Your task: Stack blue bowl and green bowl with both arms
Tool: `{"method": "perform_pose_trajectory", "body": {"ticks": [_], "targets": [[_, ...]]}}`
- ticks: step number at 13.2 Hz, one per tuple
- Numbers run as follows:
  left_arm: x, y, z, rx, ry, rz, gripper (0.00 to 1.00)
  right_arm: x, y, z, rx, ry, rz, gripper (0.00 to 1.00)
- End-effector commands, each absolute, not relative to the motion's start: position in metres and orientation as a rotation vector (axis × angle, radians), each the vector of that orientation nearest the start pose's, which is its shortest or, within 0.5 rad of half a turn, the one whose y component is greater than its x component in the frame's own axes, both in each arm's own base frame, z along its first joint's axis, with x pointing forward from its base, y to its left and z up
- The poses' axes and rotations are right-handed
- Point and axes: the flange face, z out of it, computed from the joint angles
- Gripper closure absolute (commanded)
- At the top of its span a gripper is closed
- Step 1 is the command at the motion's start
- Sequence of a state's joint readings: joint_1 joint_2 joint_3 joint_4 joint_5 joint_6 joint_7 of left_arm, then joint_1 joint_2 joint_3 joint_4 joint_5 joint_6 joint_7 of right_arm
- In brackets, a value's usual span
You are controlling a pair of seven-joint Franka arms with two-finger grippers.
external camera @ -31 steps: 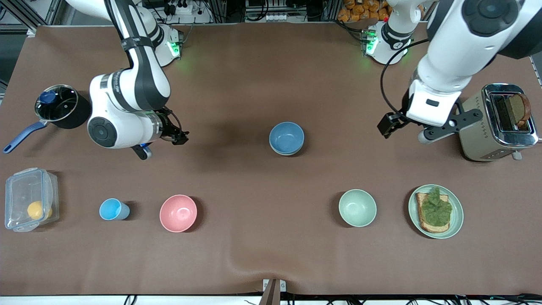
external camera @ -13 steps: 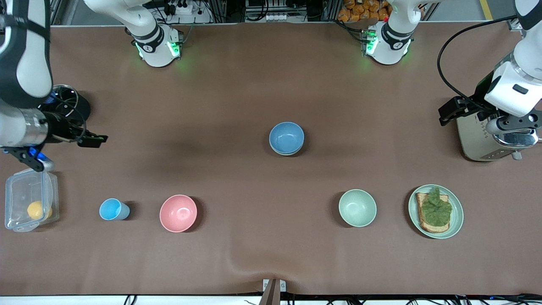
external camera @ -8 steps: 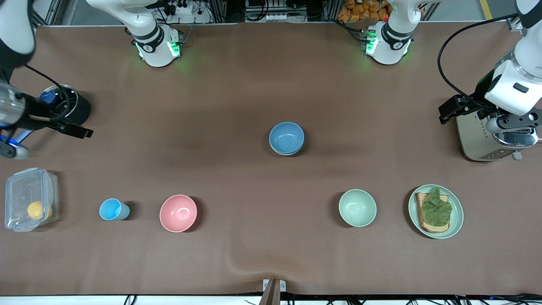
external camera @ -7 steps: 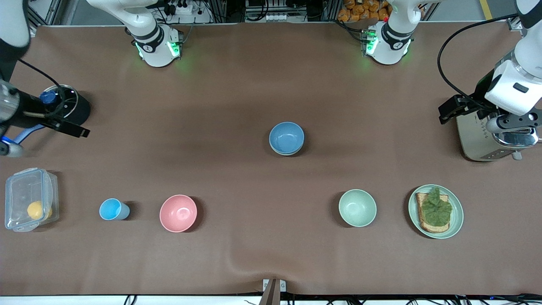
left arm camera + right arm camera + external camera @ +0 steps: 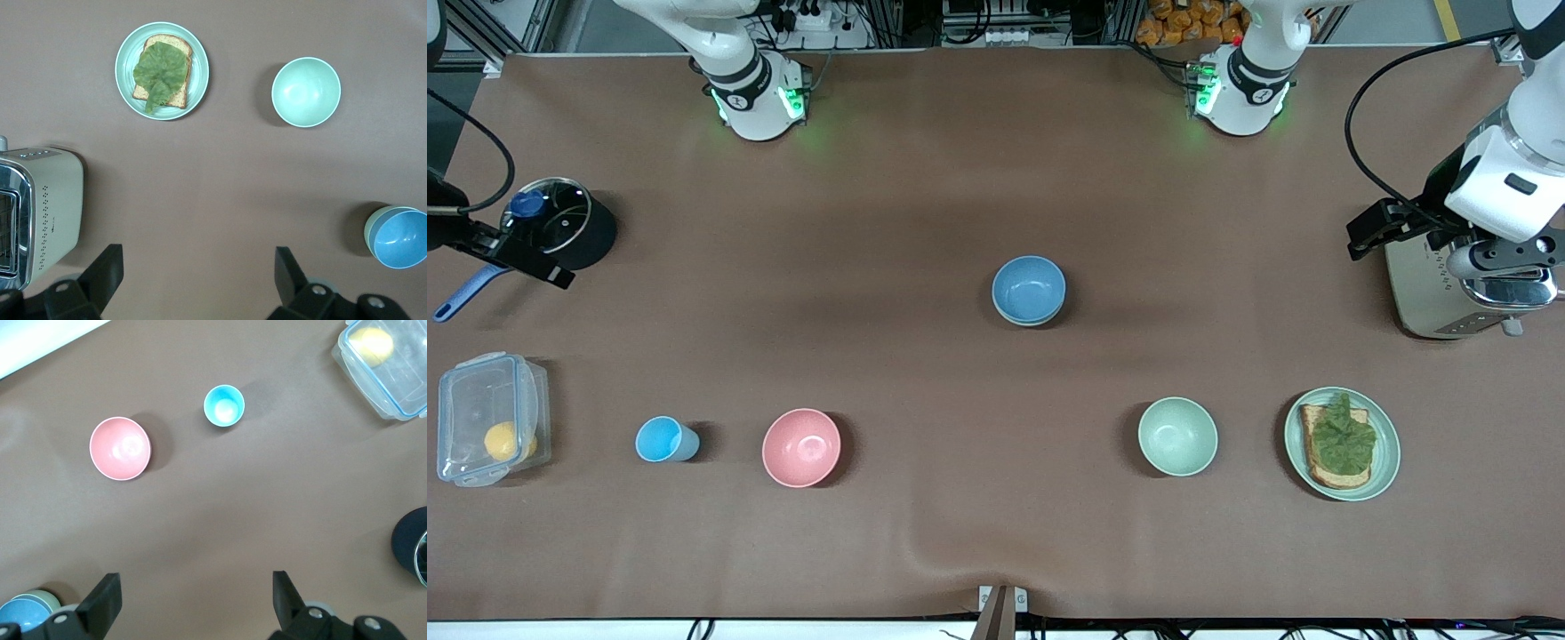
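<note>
The blue bowl (image 5: 1029,286) sits nested inside the green bowl (image 5: 1035,321) at the middle of the table; only the green rim shows under it. Both show in the left wrist view, the blue bowl (image 5: 402,239) in the green bowl (image 5: 369,229), and in the right wrist view, the blue bowl (image 5: 19,617) in the green bowl (image 5: 48,599). My left gripper (image 5: 197,280) is open and empty, high over the table beside the toaster. My right gripper (image 5: 197,600) is open and empty, high over the table by the pot.
A mint bowl (image 5: 1177,436) and a plate with toast (image 5: 1385,462) lie near the front camera at the left arm's end, with a toaster (image 5: 1414,289) farther back. A pink bowl (image 5: 801,447), blue cup (image 5: 663,439), plastic box (image 5: 463,391) and pot (image 5: 596,240) are at the right arm's end.
The right arm has swung out toward its end of the table, mostly leaving the front view. The left arm drew back over the toaster and now holds still. The bowls have not moved.
</note>
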State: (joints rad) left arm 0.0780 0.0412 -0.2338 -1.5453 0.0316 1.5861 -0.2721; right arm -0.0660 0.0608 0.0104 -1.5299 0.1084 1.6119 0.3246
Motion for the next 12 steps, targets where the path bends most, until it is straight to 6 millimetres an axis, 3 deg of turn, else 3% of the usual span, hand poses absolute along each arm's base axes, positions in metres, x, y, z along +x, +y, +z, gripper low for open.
{"method": "perform_pose_trajectory", "body": {"ticks": [1, 2, 6, 12], "targets": [[0.555, -0.079, 0.621, -3.166, -0.165, 0.013, 0.00, 0.566, -0.011, 0.629, -3.001, 0.522, -0.063, 0.00], [0.556, -0.069, 0.621, -3.176, -0.197, 0.016, 0.00, 0.564, -0.001, 0.633, -3.011, 0.492, -0.077, 0.00], [0.554, -0.068, 0.624, -3.184, -0.208, 0.014, 0.00, 0.563, 0.026, 0.638, -3.025, 0.421, -0.099, 0.00], [0.554, -0.073, 0.621, -3.185, -0.208, 0.022, 0.00, 0.565, 0.021, 0.636, -3.022, 0.435, -0.097, 0.00]]}}
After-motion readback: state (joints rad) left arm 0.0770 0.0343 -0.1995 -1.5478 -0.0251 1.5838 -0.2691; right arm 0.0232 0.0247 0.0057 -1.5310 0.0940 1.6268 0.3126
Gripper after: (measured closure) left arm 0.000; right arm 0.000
